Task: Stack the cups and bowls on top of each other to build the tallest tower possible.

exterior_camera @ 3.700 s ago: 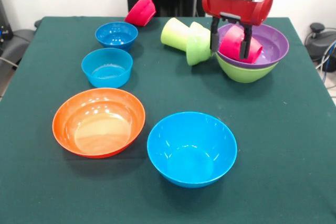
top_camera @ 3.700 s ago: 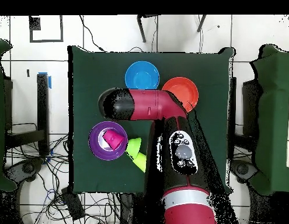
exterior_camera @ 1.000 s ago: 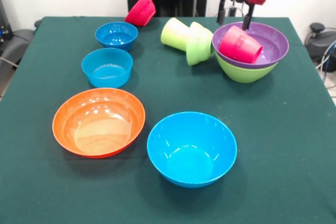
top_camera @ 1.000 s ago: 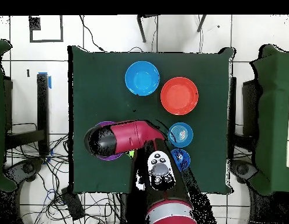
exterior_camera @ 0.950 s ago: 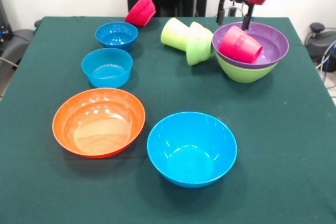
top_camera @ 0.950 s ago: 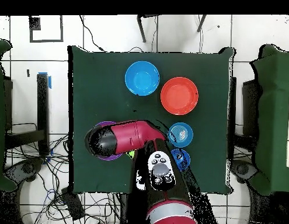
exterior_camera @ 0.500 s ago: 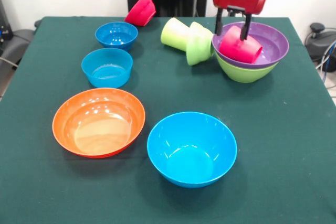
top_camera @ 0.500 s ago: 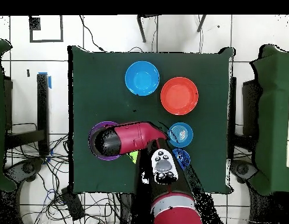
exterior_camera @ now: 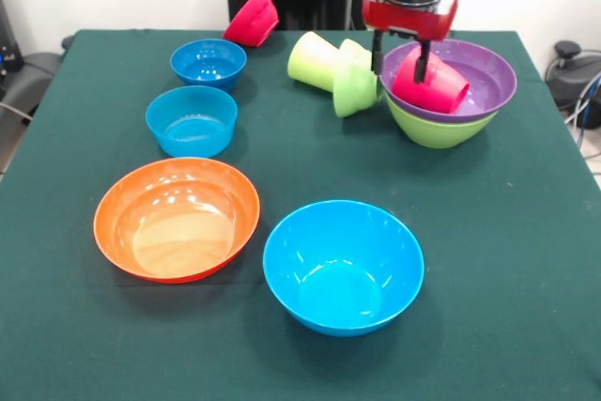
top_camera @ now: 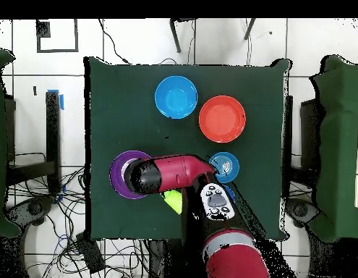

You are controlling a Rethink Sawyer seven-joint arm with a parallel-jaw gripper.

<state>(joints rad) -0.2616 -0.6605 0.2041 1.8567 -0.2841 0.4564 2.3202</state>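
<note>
Red cup (exterior_camera: pixel 430 84) lies tipped on its side inside the purple bowl (exterior_camera: pixel 484 78), which nests in the large lime-green bowl (exterior_camera: pixel 437 129) — that's the tower so far, at about 1 o'clock on the table (exterior_camera: pixel 526 260) in the front view. Gripper (exterior_camera: pixel 398 55) is right over the cup's base end, fingers spread apart and empty, one on each side of it. Looks like the step is re-gripping the cup to right it; my guess is the next move needs a descent, closing across the body, then a lift and tilt to stand it up. Lime-green cup (exterior_camera: pixel 315 61) and small lime-green bowl (exterior_camera: pixel 356 80) lie tipped just beside at 12. Large light blue bowl (exterior_camera: pixel 343 265) and orange bowl (exterior_camera: pixel 176 218) wait at 6 to 8.
</note>
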